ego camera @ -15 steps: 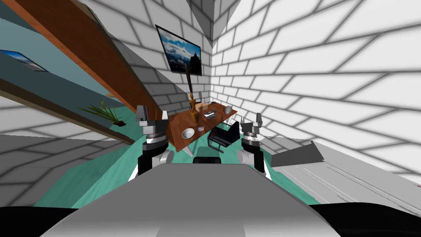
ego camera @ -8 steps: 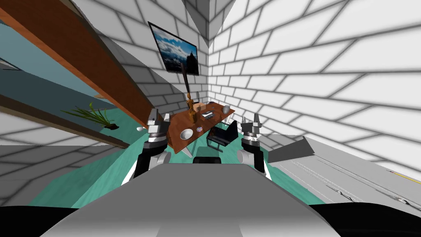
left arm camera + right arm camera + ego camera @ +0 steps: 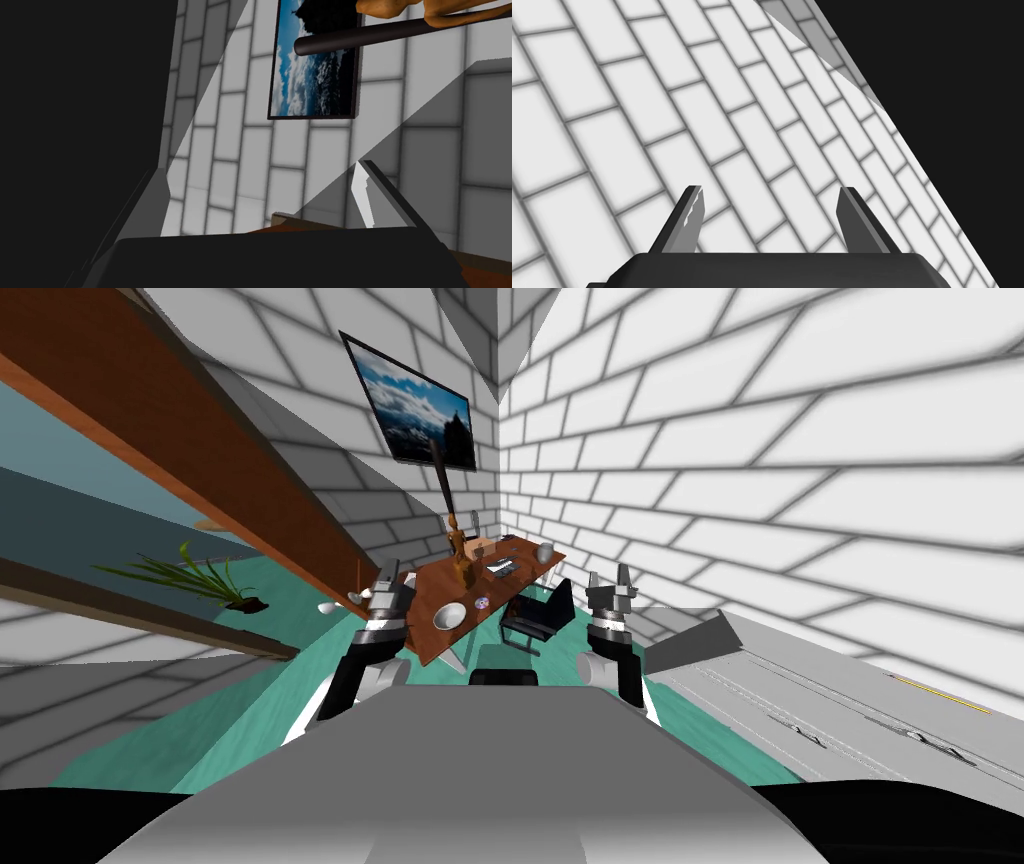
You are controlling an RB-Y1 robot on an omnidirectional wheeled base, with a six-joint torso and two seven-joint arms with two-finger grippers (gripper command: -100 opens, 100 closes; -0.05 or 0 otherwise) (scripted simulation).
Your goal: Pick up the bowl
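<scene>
Jaws spread on your left arm [image 3: 380,623] and right arm [image 3: 610,636]; pale bowl [image 3: 449,614] on brown worktop [image 3: 430,588], near frame centre, untouched.

This looks like a home study, a corner of a house set up for desk work. A brown wooden desk [image 3: 432,588] stands where two white brick walls [image 3: 750,438] meet, with a black chair [image 3: 540,613] just beside it. On the desk are a pale bowl [image 3: 449,614], what may be a keyboard [image 3: 500,568] and an orange-brown carved figure [image 3: 460,556]. A framed picture [image 3: 415,406] of clouds and blue sky hangs on the wall above, a leafy green plant [image 3: 185,573] stands well off to one side, and the floor [image 3: 250,708] is teal.
</scene>
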